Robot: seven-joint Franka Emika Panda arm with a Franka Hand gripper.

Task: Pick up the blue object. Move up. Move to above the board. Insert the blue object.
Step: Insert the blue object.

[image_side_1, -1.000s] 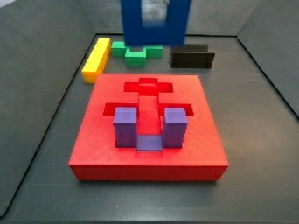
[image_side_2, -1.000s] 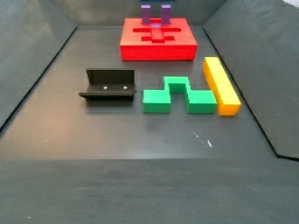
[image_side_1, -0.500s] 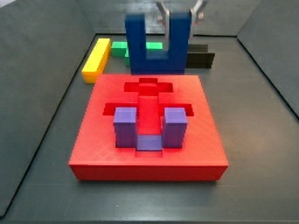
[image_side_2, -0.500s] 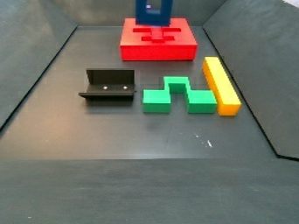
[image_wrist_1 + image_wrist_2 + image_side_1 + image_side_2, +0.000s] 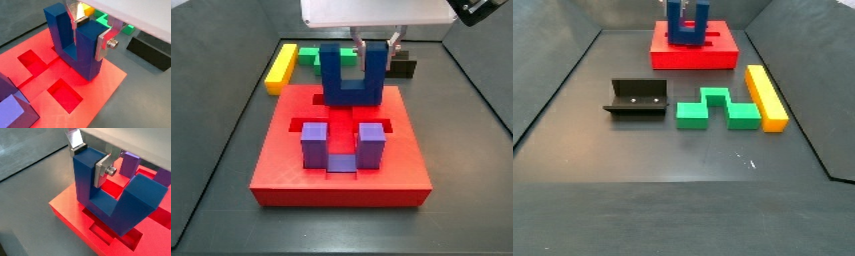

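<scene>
Side view shows the claw (image 5: 374, 44) gripping one prong of the dark blue U-shaped plastic block (image 5: 349, 77) above the flat red recessed board (image 5: 339, 150) — insertion under way, I judge; next, lower it straight into the recess.

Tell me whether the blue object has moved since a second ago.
Yes. The blue object, held by the gripper, has come down toward the board, its base now at the recesses.

The dark counter (image 5: 673, 150) carries the board (image 5: 694, 55), the fixture (image 5: 635, 99), a green block (image 5: 716, 109) and a yellow bar (image 5: 766, 96); above the board hangs the gripper (image 5: 378, 45), apparently clear of the counter.

matt plastic blue object (image 5: 75, 45), silver-fingered gripper (image 5: 90, 30)
</scene>
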